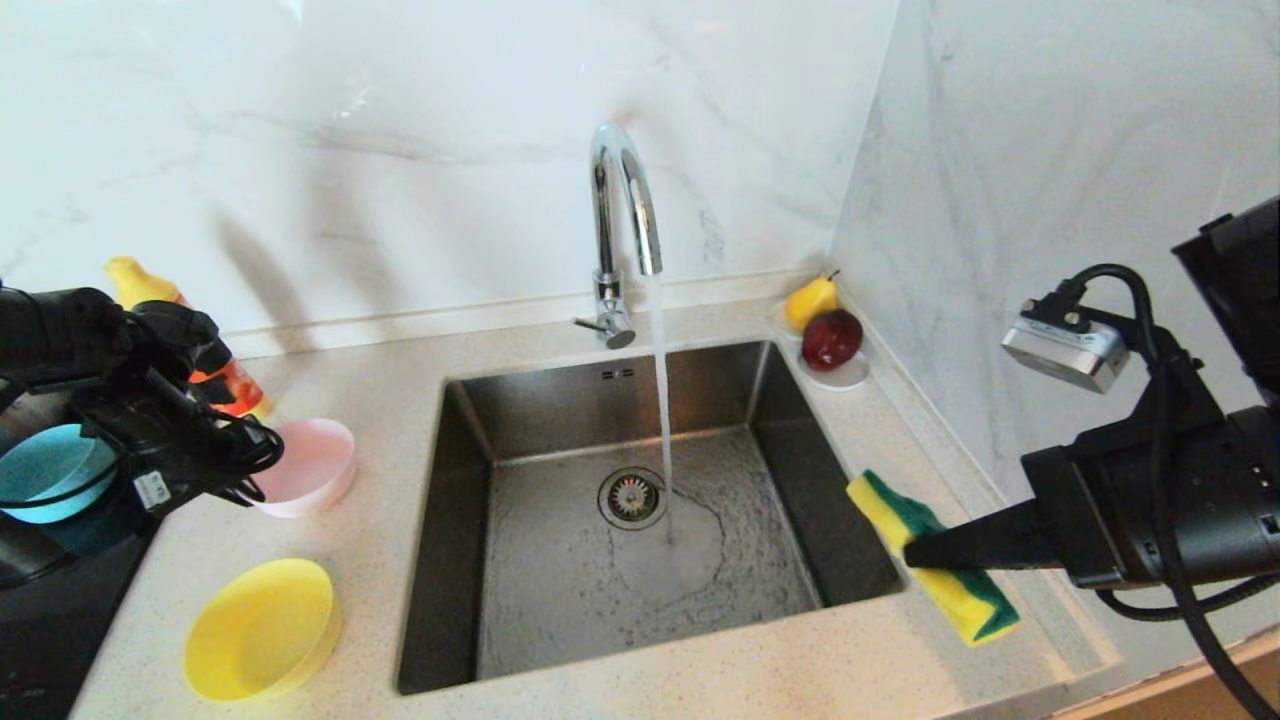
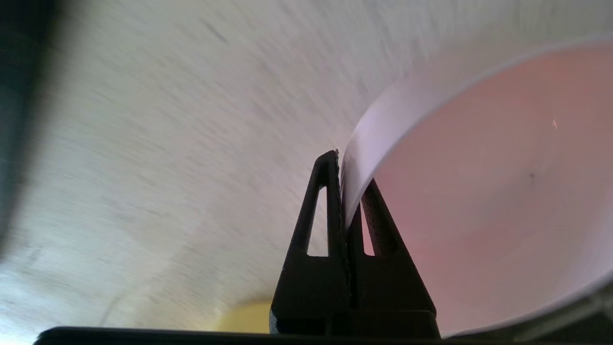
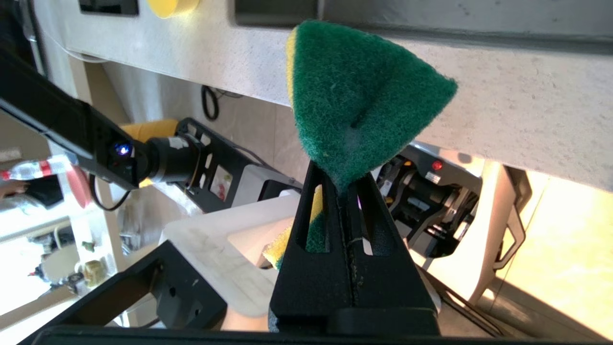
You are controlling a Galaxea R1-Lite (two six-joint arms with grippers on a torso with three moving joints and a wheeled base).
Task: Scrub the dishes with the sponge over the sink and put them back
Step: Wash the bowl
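On the counter left of the sink point(image 1: 560, 600), my left gripper point(image 1: 252, 482) is shut on the left rim of the pale pink bowl point(image 1: 312, 462). The left wrist view shows one finger inside and one outside the pink bowl point(image 2: 479, 191), with the left gripper point(image 2: 346, 189) pinching its wall. The light blue bowl point(image 1: 40, 470) sits behind that arm, and the yellow bowl point(image 1: 260, 628) lies near the counter's front edge. My right gripper point(image 1: 915, 555) hovers over the sink's right rim, shut on the sponge point(image 1: 975, 605). The right wrist view shows the sponge's point(image 3: 364, 105) green face folded in the right gripper point(image 3: 342, 187).
Water runs from the chrome faucet point(image 1: 622, 200) into the basin beside the drain point(image 1: 632, 497). A white saucer point(image 1: 850, 375) with a pear and an apple stands in the back right corner. An orange bottle point(image 1: 232, 385) stands behind my left arm. A marble wall rises close on the right.
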